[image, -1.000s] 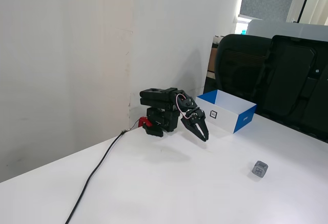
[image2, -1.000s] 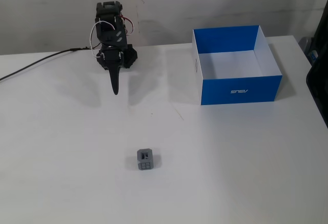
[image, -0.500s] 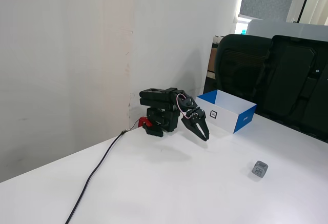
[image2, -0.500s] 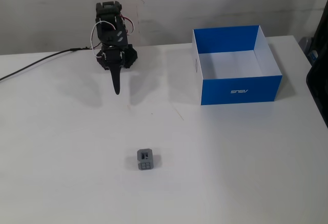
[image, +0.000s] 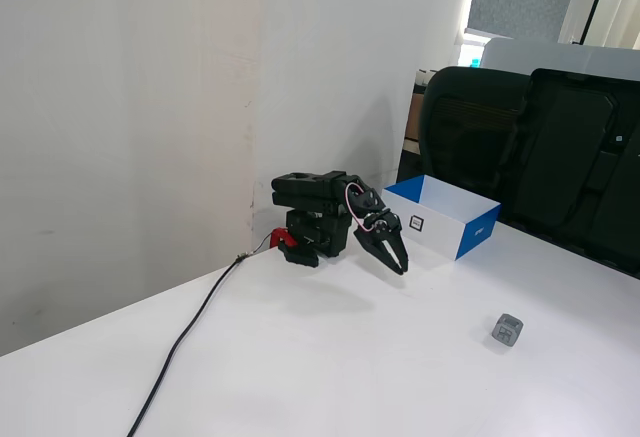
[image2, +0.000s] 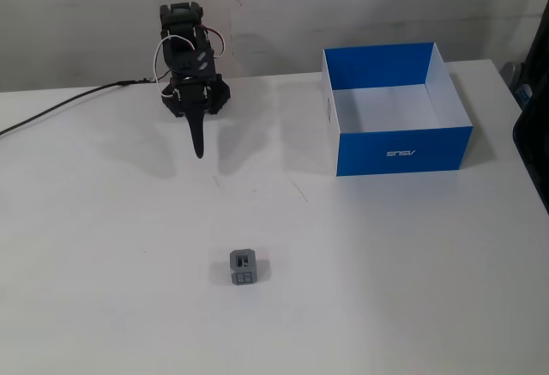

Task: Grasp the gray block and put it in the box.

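Gray block (image2: pixel 244 268) lies free on table (image2: pixel 412 263), well apart from gripper (image2: pixel 198 150); jaws together, empty; small cube may skid if jaws open late or descend off-centre; box (image2: pixel 395 145) empty

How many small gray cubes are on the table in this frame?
1. The small gray cube sits alone on the white table, in front of the black two-finger gripper and apart from the blue-and-white cardboard box, which looks empty.
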You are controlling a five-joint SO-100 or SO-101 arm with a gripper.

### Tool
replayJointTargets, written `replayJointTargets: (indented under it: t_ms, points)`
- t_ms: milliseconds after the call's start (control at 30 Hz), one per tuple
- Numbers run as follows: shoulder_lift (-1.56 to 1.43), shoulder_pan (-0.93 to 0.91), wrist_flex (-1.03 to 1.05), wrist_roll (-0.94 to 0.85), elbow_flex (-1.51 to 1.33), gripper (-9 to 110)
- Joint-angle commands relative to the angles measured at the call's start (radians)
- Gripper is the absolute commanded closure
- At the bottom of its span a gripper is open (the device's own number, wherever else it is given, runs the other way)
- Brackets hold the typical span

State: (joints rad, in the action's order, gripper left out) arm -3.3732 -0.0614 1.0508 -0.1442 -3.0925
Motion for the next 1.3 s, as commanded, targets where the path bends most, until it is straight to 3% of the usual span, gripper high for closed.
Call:
replayJointTargets:
  t_ms: [0, 333, 600, 1033, 1267]
  points:
    - [-0.021, -0.005, 0.04, 0.014, 0.02, 101]
    - [0.058, -0.011, 0.127, 0.026, 0.219, 101]
    - [0.66, 0.032, 0.216, 0.026, 0.678, 101]
    - [1.077, 0.032, 0.426, 0.014, 1.221, 101]
    - [1.005, -0.032, 0.413, -0.043, 1.177, 101]
